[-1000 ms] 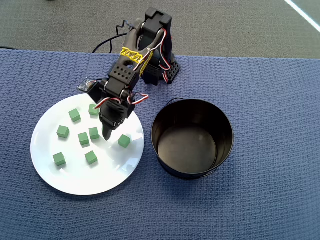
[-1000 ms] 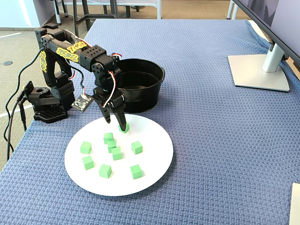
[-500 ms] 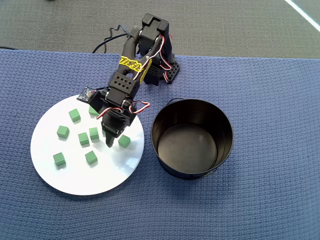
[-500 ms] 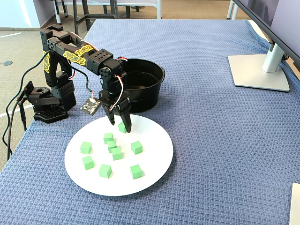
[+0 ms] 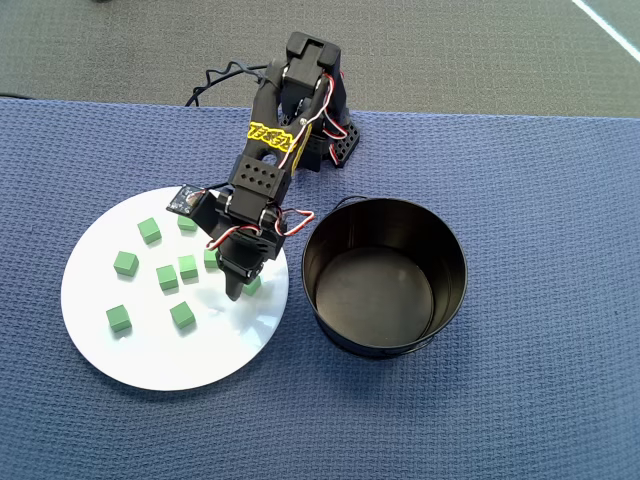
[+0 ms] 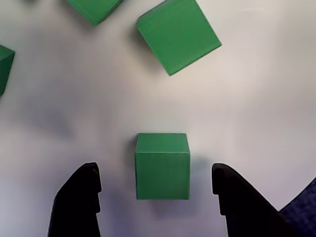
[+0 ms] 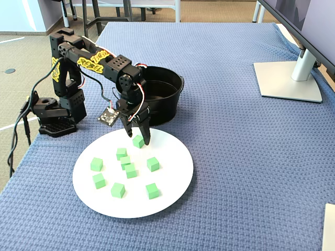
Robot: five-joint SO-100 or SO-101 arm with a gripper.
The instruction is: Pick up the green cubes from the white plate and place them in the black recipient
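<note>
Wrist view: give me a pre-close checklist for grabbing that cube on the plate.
1. Claw open: ok, both fingers apart.
2. Target green cube centred between the fingers: ok, a gap shows on each side.
3. Neighbouring cube clear of the closing path: ok, it lies well beyond the fingertips.
4. Cube sits flat on the white plate: ok.
5. Fingertips low enough to grip: cannot tell.
6. Black recipient unobstructed: ok, empty in the overhead view.

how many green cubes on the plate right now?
9 green cubes, all on the white plate: one between the open fingers at the pot-side edge, eight spread across the rest. Black pot looks empty.
</note>
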